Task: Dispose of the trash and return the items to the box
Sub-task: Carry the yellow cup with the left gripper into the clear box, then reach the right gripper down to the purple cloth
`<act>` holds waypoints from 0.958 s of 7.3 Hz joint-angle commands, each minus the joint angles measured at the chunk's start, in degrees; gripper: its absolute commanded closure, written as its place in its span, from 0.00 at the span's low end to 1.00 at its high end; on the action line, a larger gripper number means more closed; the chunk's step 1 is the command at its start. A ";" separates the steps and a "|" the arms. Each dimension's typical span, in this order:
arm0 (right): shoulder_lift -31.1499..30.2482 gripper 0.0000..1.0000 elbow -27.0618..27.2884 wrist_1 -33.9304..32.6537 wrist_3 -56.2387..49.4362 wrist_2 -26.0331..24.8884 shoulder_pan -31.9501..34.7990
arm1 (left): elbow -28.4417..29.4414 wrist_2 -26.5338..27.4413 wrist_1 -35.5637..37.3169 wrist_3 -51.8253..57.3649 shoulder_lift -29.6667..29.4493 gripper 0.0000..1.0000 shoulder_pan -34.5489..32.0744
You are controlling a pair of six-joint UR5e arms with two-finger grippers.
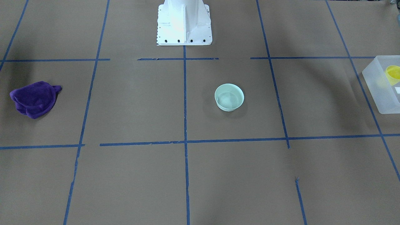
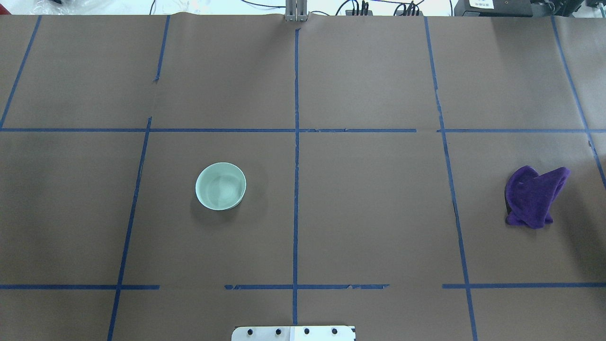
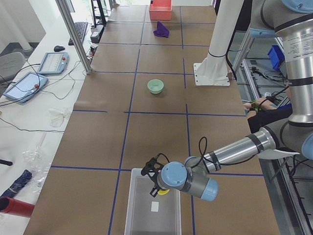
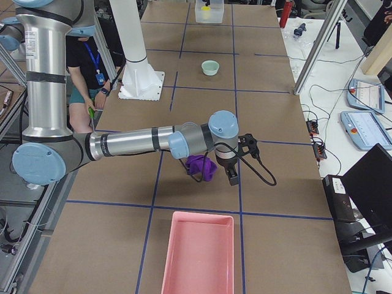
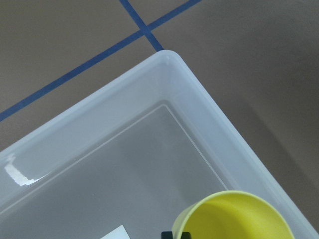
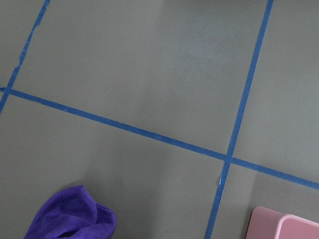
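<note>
The mint-green bowl (image 1: 229, 97) stands upright and alone on the brown table, also in the overhead view (image 2: 220, 186). The frosted box (image 1: 382, 90) sits at the table's end on my left, with the yellow cup (image 1: 393, 74) tilted inside it. My left gripper (image 3: 152, 177) hangs over the box (image 3: 149, 210), right by the cup (image 3: 164, 191). The left wrist view shows the cup's rim (image 5: 234, 216) inside the box (image 5: 164, 64) with a dark tip beside it; I cannot tell if the gripper holds it. My right gripper (image 4: 233, 174) hovers beside the purple cloth (image 4: 201, 166); it is open and empty.
The purple cloth (image 2: 535, 196) lies crumpled on my right side. A pink tray (image 4: 197, 251) sits at the table's right end, its corner in the right wrist view (image 6: 286, 224). The white robot base (image 1: 183, 23) stands mid-table at my edge.
</note>
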 commanded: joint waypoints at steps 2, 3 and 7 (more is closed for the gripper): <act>0.75 0.00 0.35 7.19 0.44 0.61 -2.04 | -1.38 0.04 -1.28 -1.09 -0.06 0.26 0.24; 0.75 0.00 1.04 9.95 5.83 0.61 -3.19 | -6.18 0.30 -0.59 -5.79 -0.23 0.00 0.15; -3.88 0.00 5.96 23.94 23.20 -6.23 -19.24 | -8.34 0.30 9.15 -8.39 -10.49 0.00 0.15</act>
